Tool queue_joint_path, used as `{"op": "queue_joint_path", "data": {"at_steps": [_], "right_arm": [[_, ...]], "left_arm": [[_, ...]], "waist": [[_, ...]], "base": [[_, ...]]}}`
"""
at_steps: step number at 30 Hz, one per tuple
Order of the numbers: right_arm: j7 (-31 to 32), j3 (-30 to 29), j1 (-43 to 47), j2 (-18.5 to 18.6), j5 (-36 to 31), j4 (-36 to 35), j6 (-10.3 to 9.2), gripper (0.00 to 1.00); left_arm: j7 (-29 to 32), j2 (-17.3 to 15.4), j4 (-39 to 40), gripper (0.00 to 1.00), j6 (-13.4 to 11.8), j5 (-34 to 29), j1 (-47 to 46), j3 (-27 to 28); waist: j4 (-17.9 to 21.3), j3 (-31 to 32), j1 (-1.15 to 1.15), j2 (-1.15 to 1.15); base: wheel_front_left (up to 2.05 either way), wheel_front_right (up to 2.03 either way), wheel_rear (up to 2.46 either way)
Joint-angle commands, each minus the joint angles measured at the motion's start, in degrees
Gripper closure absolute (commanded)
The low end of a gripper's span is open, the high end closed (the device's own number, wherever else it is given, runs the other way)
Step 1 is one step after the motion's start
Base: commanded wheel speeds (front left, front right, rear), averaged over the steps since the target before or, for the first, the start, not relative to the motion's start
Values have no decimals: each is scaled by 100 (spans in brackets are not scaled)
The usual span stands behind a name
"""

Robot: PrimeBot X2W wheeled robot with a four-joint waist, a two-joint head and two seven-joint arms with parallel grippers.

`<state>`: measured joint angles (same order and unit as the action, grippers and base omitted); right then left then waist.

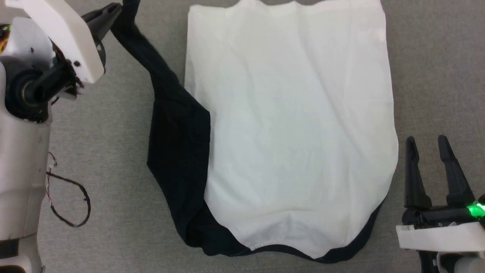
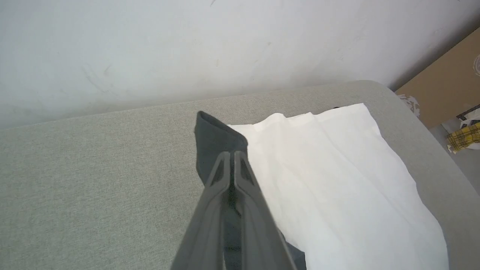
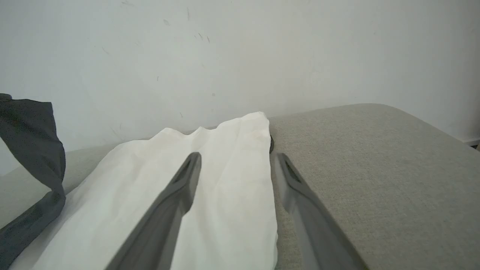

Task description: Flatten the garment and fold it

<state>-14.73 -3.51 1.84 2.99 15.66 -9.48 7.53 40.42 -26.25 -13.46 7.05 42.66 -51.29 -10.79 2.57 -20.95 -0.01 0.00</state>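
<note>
- The garment (image 1: 291, 125) lies spread over the middle of the head view on a grey fabric-covered surface (image 1: 113, 151). Its broad white panel faces up, lightly creased, with the top edge cut off by the top of the frame.
- A black band runs along the panel's curved lower edge. A black sleeve (image 1: 178, 151) is bunched against its left side, and from there a narrow strip of it rises to the upper left corner of the frame.
- The left gripper (image 1: 113, 11) is at that upper left corner. In the left wrist view its fingers (image 2: 232, 157) are pressed together with the black cloth pinched between them, and a flap of it stands up past the tips.
- In the right wrist view the lifted black cloth (image 3: 33, 150) hangs at the left edge, clear of the surface.
- The right gripper (image 1: 427, 141) sits at the lower right of the head view, just beside the garment's right edge. Its fingers are spread apart, pointing up the frame and holding nothing.
- A pale wall (image 2: 187, 48) backs the surface – brown cardboard (image 2: 446, 78) shows at the right edge of the left wrist view.
</note>
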Motion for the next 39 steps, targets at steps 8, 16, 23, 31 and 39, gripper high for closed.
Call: {"op": "queue_joint_path", "data": {"at_steps": [8,16,23,31,39], "right_arm": [[-27,-58,346,-12,91,115,-4,0],[-27,-42,602,-12,173,230,-4,0],[-27,-63,823,-12,224,250,-4,0],[-27,-106,858,-12,268,202,-4,0],[-27,-116,688,-12,280,179,-4,0]], "left_arm": [[433,141,722,100,31,434,349,-248],[996,688,1417,100,-33,973,500,-742],[1387,1159,1818,100,-239,1142,693,-1296],[1307,1562,1788,100,-250,1013,908,-1815],[710,1976,1270,100,-81,767,1130,-2383]], "waist": [[-498,1143,1,0],[-650,1754,1,0],[-632,2087,1,0],[-510,2012,1,0],[-236,1635,1,0]], "base": [[0,0,0],[0,0,0],[0,0,0],[0,0,0],[0,0,0]]}}
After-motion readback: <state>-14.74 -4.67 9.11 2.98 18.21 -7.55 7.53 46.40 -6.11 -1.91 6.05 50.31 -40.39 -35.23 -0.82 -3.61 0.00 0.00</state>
